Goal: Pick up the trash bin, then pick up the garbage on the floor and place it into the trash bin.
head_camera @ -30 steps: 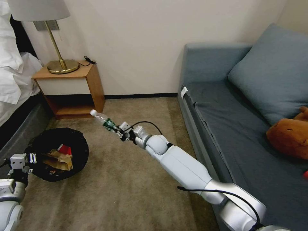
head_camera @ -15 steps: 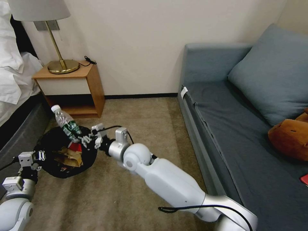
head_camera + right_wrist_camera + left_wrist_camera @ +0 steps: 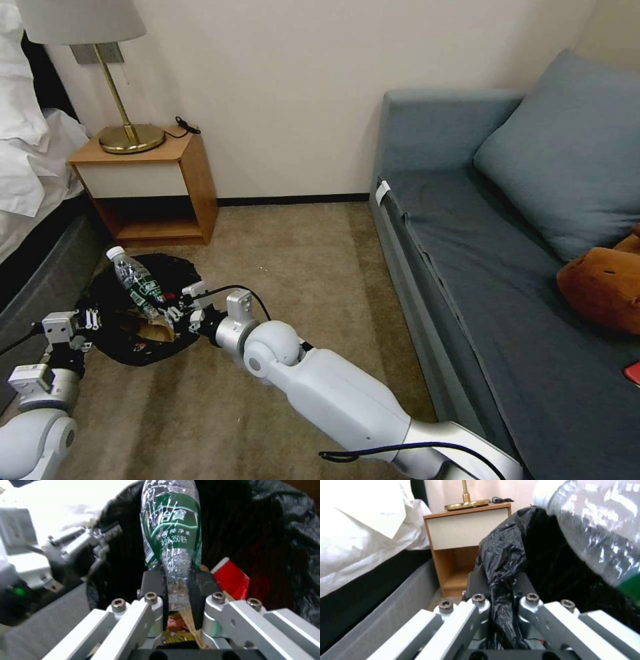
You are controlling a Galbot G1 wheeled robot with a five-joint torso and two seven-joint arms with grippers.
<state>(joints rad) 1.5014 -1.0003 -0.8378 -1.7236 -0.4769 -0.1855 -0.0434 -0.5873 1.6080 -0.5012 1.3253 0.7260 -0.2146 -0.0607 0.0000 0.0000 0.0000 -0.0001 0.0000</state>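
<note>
The right tool pinches the clear bottle by its base, tilted above the trash bin; the left tool clamps the bin's bag rim, beside the bed.

You had one bin with a black liner, and one clear bottle over it. Inside lay one brown paper bag and one red wrapper. Two grippers were there, the left gripper and the right gripper. You also had one lamp, one nightstand, one sofa and one cushion.
</note>
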